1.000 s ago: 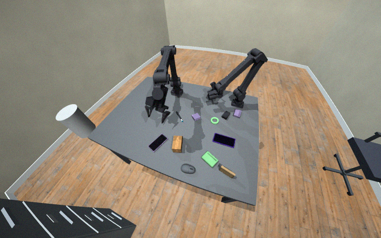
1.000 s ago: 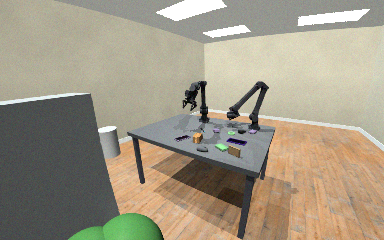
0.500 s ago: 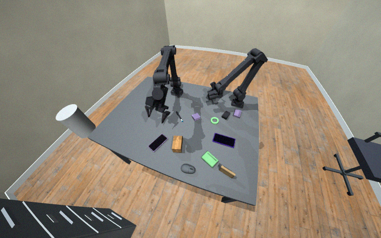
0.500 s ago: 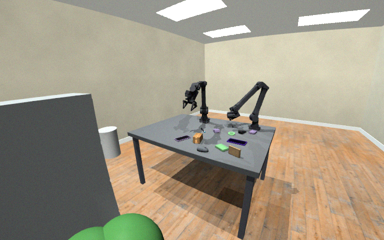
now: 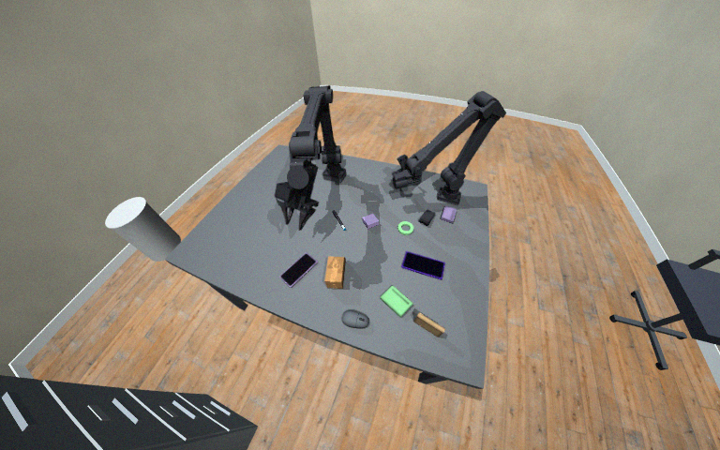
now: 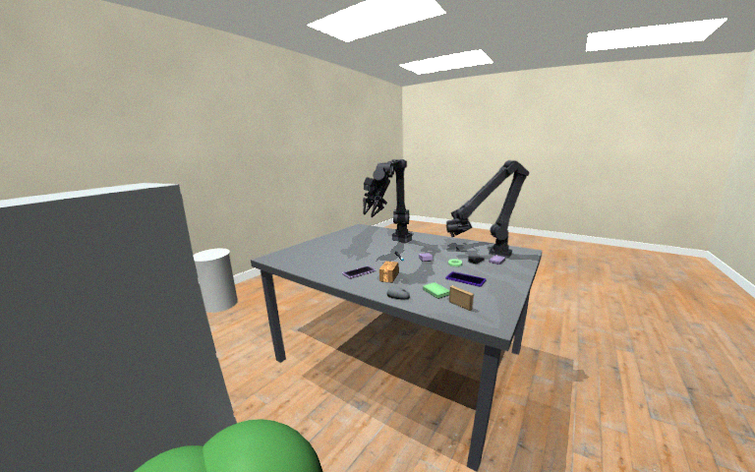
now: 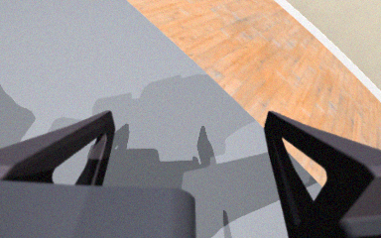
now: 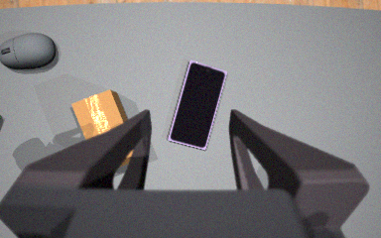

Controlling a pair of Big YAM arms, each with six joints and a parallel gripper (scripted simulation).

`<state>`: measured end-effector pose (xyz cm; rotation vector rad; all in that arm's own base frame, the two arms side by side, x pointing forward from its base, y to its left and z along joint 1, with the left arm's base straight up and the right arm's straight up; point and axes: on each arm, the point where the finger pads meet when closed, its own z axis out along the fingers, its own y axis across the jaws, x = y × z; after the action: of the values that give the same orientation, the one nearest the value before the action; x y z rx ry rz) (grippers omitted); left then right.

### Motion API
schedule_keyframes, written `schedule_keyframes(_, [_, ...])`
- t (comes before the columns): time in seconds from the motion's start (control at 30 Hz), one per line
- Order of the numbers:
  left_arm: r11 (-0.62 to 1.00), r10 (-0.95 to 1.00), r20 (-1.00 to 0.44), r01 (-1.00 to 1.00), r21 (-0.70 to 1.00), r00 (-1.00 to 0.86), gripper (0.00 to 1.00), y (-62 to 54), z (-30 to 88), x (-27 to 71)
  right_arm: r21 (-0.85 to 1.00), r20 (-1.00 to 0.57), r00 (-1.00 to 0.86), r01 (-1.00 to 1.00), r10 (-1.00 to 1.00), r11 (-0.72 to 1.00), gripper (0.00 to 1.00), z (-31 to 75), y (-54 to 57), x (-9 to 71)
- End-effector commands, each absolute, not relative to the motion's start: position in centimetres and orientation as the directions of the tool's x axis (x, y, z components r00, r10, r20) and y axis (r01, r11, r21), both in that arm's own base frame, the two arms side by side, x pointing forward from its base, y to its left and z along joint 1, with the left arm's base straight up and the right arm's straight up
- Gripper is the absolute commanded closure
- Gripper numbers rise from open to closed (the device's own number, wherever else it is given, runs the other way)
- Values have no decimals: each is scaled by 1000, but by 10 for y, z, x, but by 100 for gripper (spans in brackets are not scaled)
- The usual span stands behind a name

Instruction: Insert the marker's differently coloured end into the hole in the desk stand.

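Top view, grey desk [image 5: 238, 233] [image 6: 312, 262] [image 7: 60, 50] [image 8: 298, 74] on wooden floor [image 5: 547, 318] [image 6: 640, 333] [image 7: 223, 40] [image 8: 149, 2], pale walls [image 5: 451, 47] [image 6: 556, 128] [image 7: 347, 30], right hand [image 5: 294, 227] [image 6: 370, 213] [image 8: 190, 113] partly spread, left hand [image 5: 401, 181] [image 6: 453, 232] [image 7: 189, 114] spread wide.
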<state>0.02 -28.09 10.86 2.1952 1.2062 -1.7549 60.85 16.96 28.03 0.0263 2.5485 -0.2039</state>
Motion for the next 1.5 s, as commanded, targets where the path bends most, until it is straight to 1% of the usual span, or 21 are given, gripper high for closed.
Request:
schedule_keyframes(0.0, [-699, 489, -871, 620, -357, 50, 0, -291, 117, 7, -111, -607, -795, 72, -10, 991, 51, 315, 172, 615])
schedule_keyframes(0.2, [-699, 489, -871, 620, -357, 50, 0, -291, 117, 7, -111, -607, -795, 72, -10, 991, 51, 315, 172, 615])
schedule_keyframes(0.23, [-693, 466, -882, 646, -320, 64, 0, -304, 129, 21, -126, -587, -809, 50, -34, 991, 51, 299, 173, 607])
schedule_keyframes(0.43, [-661, 479, -875, 684, -309, 66, 0, -310, 131, 37, -134, -578, -814, 17, -64, 991, 51, 294, 177, 600])
schedule_keyframes(0.67, [-616, 512, -857, 721, -318, 59, 0, -316, 125, 55, -138, -571, -816, -12, -90, 990, 51, 289, 178, 594])
schedule_keyframes(0.7, [-618, 527, -848, 709, -339, 54, 0, -307, 117, 44, -122, -601, -796, 0, -74, 993, 51, 309, 178, 600])
schedule_keyframes(0.77, [-607, 504, -860, 740, -289, 77, 0, -317, 130, 60, -134, -575, -813, -20, -94, 991, 51, 291, 178, 591])
schedule_keyframes(1.17, [-452, 552, -831, 863, -228, 69, 0, -334, 136, 128, -150, -531, -828, -116, -179, 982, 51, 261, 180, 568])
schedule_keyframes(1.27, [-450, 570, -819, 857, -251, 60, 0, -328, 126, 119, -145, -541, -825, -99, -163, 984, 51, 267, 173, 573])
schedule_keyframes(1.47, [-335, 555, -828, 932, -139, 76, 0, -338, 159, 173, -153, -510, -829, -172, -227, 973, 51, 247, 180, 552])
